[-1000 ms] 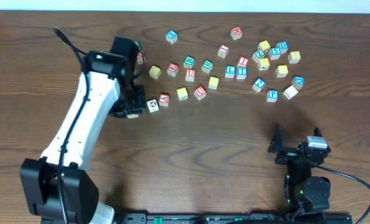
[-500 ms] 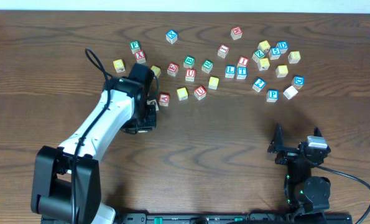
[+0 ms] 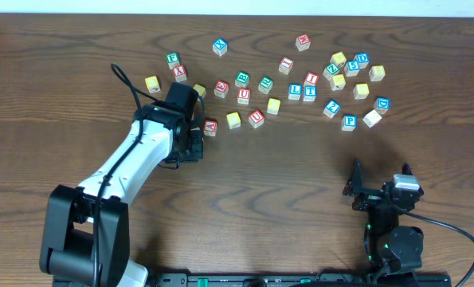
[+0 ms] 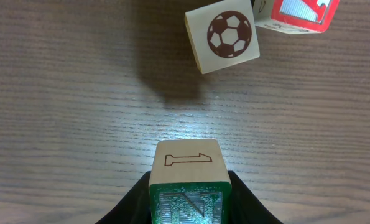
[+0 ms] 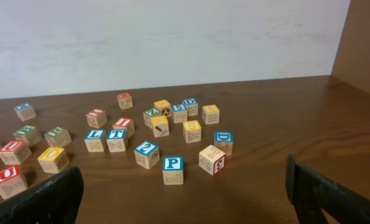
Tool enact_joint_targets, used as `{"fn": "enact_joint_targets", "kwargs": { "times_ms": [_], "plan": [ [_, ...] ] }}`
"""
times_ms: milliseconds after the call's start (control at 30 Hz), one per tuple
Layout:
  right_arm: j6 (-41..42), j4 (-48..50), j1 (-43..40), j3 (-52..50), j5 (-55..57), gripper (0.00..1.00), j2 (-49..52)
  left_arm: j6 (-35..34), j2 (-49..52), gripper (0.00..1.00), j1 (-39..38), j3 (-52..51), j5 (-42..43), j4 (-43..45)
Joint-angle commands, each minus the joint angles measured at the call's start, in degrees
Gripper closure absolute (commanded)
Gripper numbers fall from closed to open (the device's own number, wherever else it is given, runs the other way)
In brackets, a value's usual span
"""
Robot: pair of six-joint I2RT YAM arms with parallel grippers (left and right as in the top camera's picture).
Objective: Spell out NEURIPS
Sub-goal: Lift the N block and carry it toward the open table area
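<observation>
Dark, wood-grained desk (image 3: 300, 183): the left hand (image 4: 189, 202) pinches the N cube (image 4: 188, 168) by two opposite sides. The cube is a square-edged block of pale wood with a green-framed N on its near face and an outlined 1 on top, and it sits apart from the soccer-ball cube (image 4: 222, 38) and a red-bordered cube (image 4: 300, 14) ahead. The right hand (image 5: 185, 196) stands spread wide, with the blue P cube (image 5: 172, 169) well beyond it. Since a second ago the left arm has swung rightward, uncovering the green F cube (image 3: 172, 58), while the right hand has not moved.
</observation>
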Motion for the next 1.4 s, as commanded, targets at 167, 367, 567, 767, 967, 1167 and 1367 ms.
{"fn": "enact_joint_targets", "kwargs": {
  "times_ms": [167,367,567,767,967,1167,1367],
  "plan": [
    [-0.48,-0.26,0.07,-0.09,-0.02,0.01,-0.09,1.38,-0.11,0.85,-1.14,-0.46,-0.33,-0.11],
    [-0.48,-0.26,0.07,-0.09,-0.02,0.01,-0.09,1.53,0.52,0.85,-3.32,-0.46,-0.35,1.18],
    [-0.48,-0.26,0.07,-0.09,-0.02,0.01,-0.09,1.51,2.03,0.85,-4.15,-0.46,-0.35,1.97],
    [-0.48,-0.26,0.07,-0.09,0.00,0.01,-0.09,1.51,2.89,0.85,-4.15,-0.50,-0.35,2.01],
    [-0.48,-0.26,0.07,-0.09,-0.02,0.01,-0.09,1.51,3.63,0.85,-4.15,-0.63,-0.35,2.16],
    [-0.48,-0.26,0.07,-0.09,-0.02,0.01,-0.09,1.20,3.96,0.85,-4.15,-3.10,-0.33,5.03],
    [-0.48,-0.26,0.07,-0.09,-0.02,0.01,-0.09,1.09,3.96,0.85,-4.15,-3.45,-0.33,5.49]
  ]
}}
